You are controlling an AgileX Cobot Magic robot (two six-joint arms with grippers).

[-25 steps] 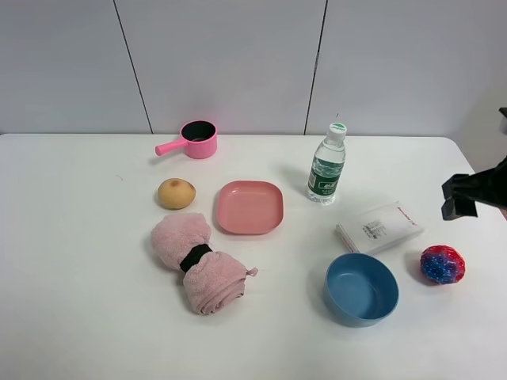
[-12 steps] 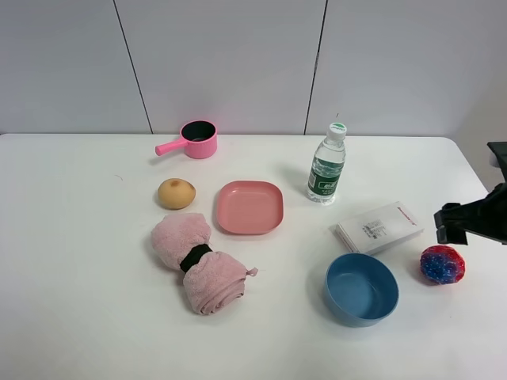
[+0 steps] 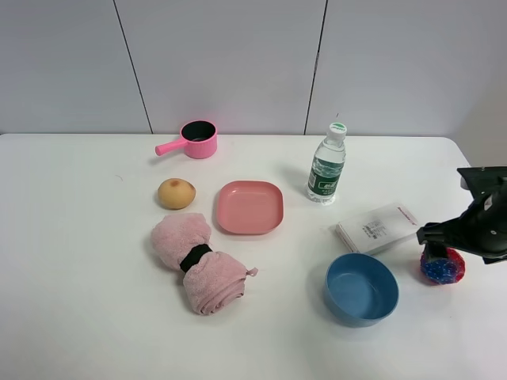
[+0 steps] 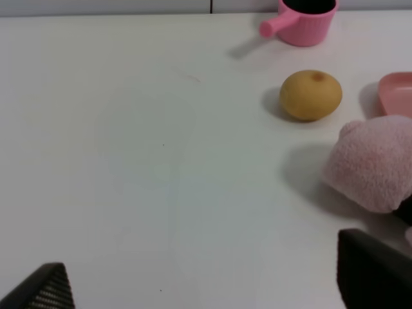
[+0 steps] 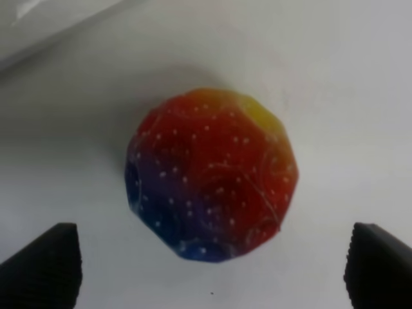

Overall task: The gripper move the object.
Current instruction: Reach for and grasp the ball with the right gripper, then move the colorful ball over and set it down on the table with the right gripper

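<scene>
At the right edge of the white bench (image 3: 79, 317), the object (image 3: 444, 267), a small glossy ball mottled red, blue and purple with a yellow patch and pale specks, rests just beside a blue bowl (image 3: 361, 288). The right hand (image 3: 441, 253) hangs over it, fingers apart, 1 on each side; the wrist view shows the object (image 5: 209, 174) centred in the gap of the right hand (image 5: 209, 267), touching neither finger.

The dimpled, shiny skin suggests something light and perhaps slightly squashy, likely to roll or squirt out if pinched off-centre. The widest middle, square between the 2 fingers, looks the safest hold.

A white packet (image 3: 379, 227) near the ball carries red and dark print too small to read. A water bottle (image 3: 326, 164) farther back wears a green-and-white label, also illegible.

Across the bench lie a pink plate (image 3: 249, 207), a rolled pink towel (image 3: 198, 261) with a black band, a tan potato-like lump (image 3: 176, 193) and a pink saucepan (image 3: 194, 140). The left hand (image 4: 206, 283) hovers well apart from the ball, fingers spread and holding nothing.
</scene>
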